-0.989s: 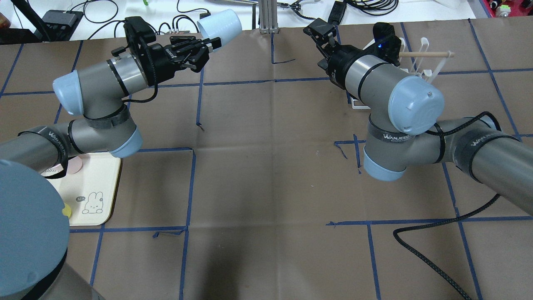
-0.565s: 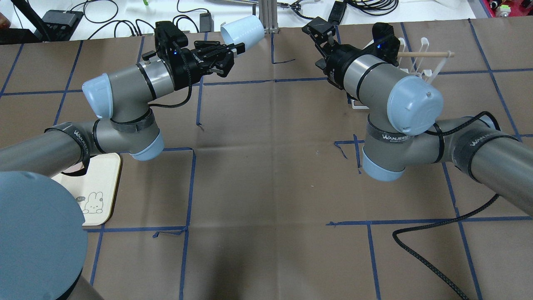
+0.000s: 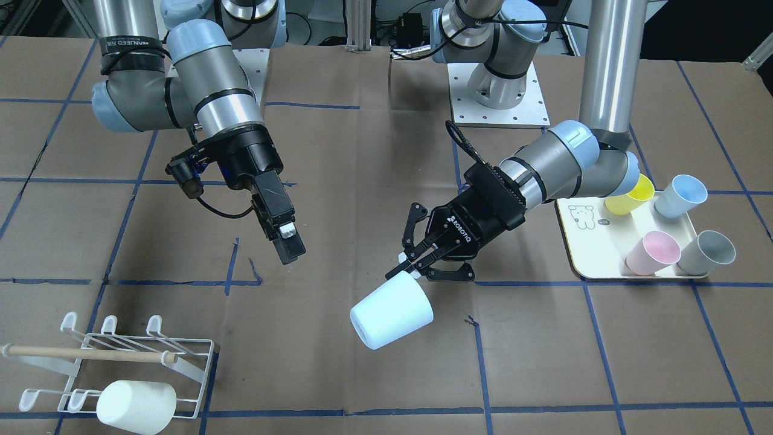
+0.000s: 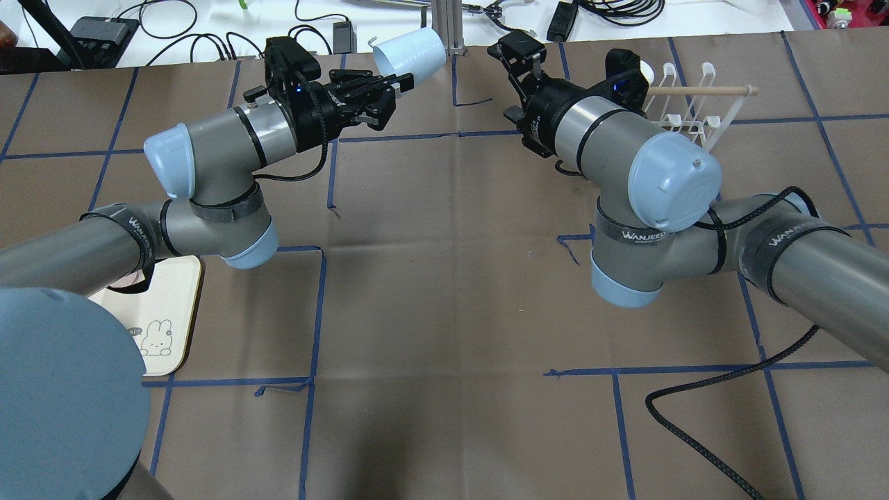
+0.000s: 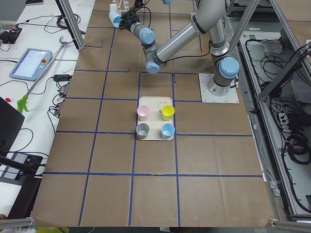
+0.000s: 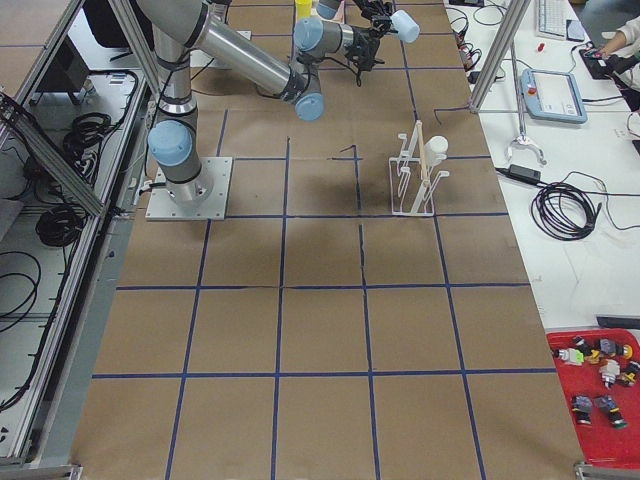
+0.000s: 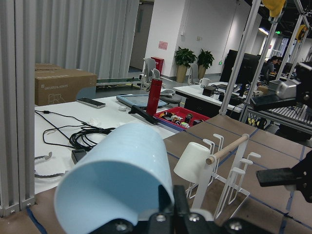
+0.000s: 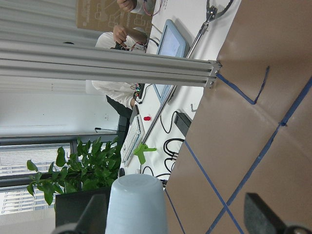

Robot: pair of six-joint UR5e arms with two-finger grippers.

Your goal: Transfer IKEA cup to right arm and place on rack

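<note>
Hold pale-blue cup point(image 3: 392, 317) steady in clamped left jaws; ease parted right jaws squarely around its body.

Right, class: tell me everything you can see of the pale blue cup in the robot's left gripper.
The pale blue cup is plain, smooth and handleless, plastic by its look, tapering to a narrower base. The left gripper pinches its wall at the rim, one finger inside the mouth. It hangs in the air on its side, base pointing away from that gripper. Nothing else touches it; the right gripper is apart from it, open.
</note>
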